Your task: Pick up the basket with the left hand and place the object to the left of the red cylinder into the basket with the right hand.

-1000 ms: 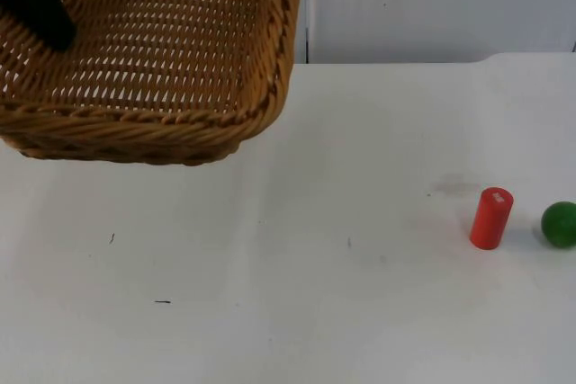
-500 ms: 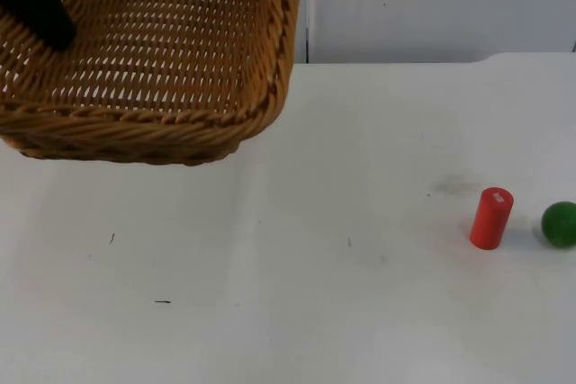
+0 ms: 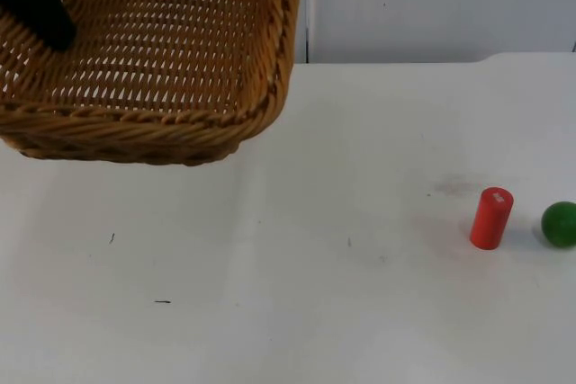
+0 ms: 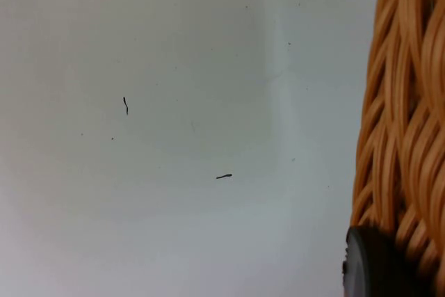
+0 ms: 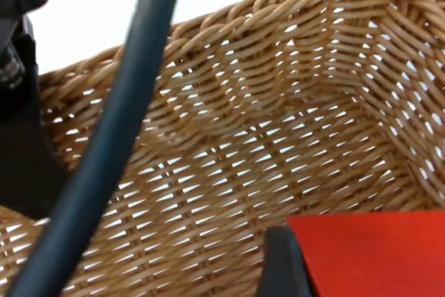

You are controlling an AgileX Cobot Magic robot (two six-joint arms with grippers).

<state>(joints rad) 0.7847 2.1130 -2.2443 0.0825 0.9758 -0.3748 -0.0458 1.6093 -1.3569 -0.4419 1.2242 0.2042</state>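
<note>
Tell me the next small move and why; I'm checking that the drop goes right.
Probably open the right gripper to let the red block fall. The block seems held beside its fingertip, right in front of the woven inside of the basket, which the left gripper holds by the rim above the table.

Green ball [image 3: 559, 223] on white table [image 3: 315, 312], right of centre; grey partition wall [image 3: 432, 2] behind.

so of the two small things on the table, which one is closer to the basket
The red cylinder: it stands on the basket's side of the green ball, which sits at the table's far right edge.
</note>
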